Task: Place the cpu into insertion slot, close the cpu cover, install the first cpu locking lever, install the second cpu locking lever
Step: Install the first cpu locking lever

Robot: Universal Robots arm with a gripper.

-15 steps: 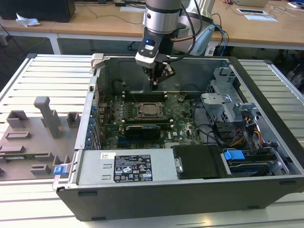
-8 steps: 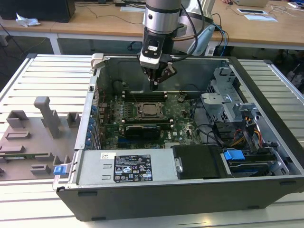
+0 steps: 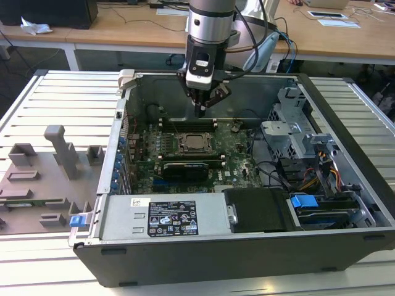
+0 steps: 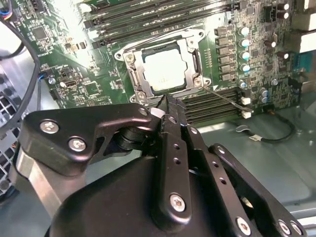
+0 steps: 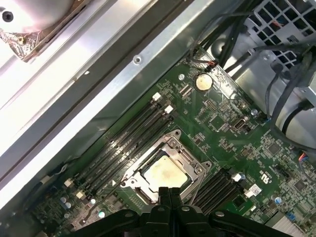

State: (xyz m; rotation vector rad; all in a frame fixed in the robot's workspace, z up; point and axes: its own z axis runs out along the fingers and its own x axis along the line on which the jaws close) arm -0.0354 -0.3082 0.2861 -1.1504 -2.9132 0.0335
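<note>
While claw (image 3: pixel 201 111) hangs clenched, empty: found cpu (image 3: pixel 196 143) seated at its 6 o'clock, exterior view, under lowered cpu cover (image 4: pixel 163 43).

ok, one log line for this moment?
gripper: shut, empty, hovering by insertion slot | cpu: seated in slot | cpu cover: down around cpu

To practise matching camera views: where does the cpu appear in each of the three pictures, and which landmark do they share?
Exterior view: cpu mid-case on the green board, just below the gripper in the picture.
Second wrist view: cpu just beyond the gripper tip, framed by the cover.
First wrist view: cpu just beyond the gripper tip, in the same frame.
Shared landmark: memory slots flanking it on two sides.
</note>
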